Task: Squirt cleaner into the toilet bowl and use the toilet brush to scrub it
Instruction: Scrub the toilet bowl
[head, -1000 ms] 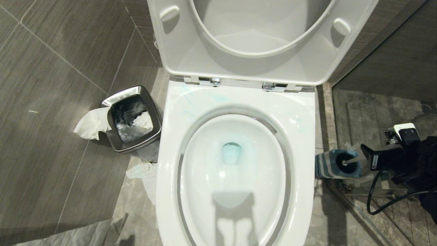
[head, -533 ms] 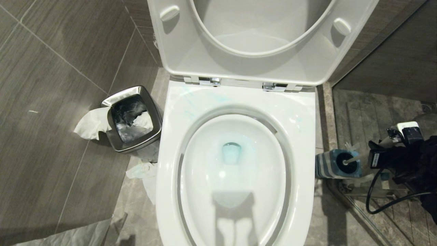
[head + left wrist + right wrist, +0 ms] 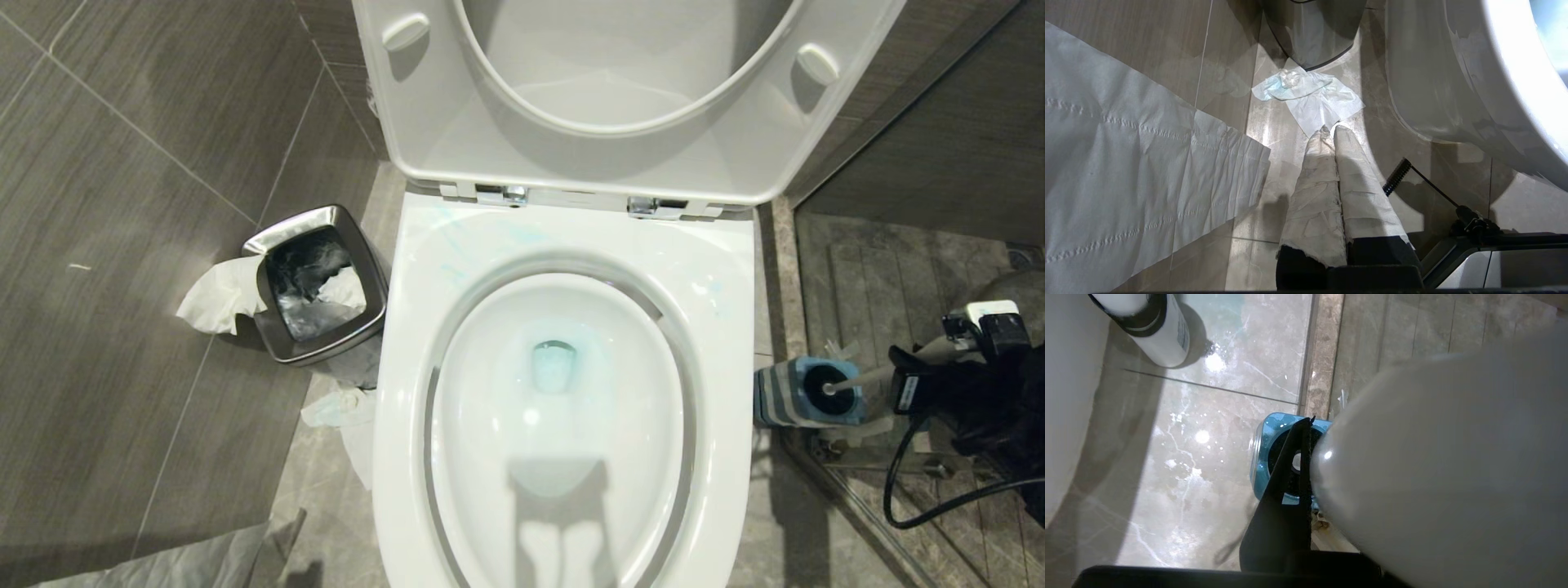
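Slim white toilet brush (image 3: 865, 378) (handle rounded)

The right gripper (image 3: 906, 377) was held low at the right side, its black fingers (image 3: 1286, 490) clamped on the brush handle (image 3: 1433, 457). The left gripper (image 3: 1331, 134) was pointed down at the floor, its wrapped fingers (image 3: 1314, 192) pressed together and empty.

Grey tiled floor (image 3: 122, 245) carries toilet (image 3: 735, 269), steel bin (image 3: 314, 282), brush holder (image 3: 804, 392), loose tissues (image 3: 216, 294).
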